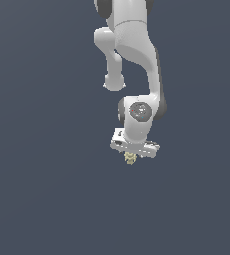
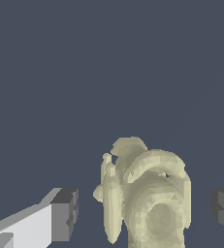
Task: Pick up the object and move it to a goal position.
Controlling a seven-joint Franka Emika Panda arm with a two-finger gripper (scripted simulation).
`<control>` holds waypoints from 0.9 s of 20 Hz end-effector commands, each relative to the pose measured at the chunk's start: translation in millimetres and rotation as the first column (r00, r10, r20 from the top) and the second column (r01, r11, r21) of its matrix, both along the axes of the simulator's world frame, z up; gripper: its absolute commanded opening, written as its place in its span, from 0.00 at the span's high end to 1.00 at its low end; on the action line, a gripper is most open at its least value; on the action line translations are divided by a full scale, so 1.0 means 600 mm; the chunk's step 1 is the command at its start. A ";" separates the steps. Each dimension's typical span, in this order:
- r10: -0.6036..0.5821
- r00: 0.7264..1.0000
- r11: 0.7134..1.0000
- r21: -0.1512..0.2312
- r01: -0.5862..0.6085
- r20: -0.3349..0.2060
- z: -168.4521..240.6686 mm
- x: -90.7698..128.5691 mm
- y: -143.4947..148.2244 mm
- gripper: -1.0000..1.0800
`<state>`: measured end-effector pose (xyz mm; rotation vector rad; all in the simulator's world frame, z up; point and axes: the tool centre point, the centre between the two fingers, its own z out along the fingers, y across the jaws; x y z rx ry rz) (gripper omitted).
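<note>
The object (image 2: 147, 198) is a pale yellow-beige knobbly lump. In the wrist view it sits between my two dark finger pads (image 2: 65, 215), with a small gap on each side, so they do not touch it. My gripper (image 2: 145, 212) is open around it. In the exterior view the white gripper (image 1: 133, 154) hangs at the centre, pointing down, and the object (image 1: 131, 160) shows as a tiny lump just below the hand. I cannot tell from the exterior view whether the object rests on the surface. No goal marker shows in either view.
A plain dark blue-grey surface (image 1: 42, 189) fills both views. The white arm (image 1: 136, 55) reaches down from the top centre of the exterior view. No other object shows.
</note>
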<state>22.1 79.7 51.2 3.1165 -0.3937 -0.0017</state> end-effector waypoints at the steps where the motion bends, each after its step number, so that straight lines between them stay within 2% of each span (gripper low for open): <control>1: -0.001 1.000 1.000 0.000 0.001 0.001 -0.015 0.000 0.000 0.04; 5: -0.001 1.000 1.000 0.000 0.001 0.001 -0.021 0.002 0.001 0.04; 6: -0.001 1.000 1.000 0.000 0.001 0.001 -0.021 0.002 0.001 1.00; 18: -0.002 1.000 1.000 0.000 0.002 0.002 -0.018 0.003 0.001 1.00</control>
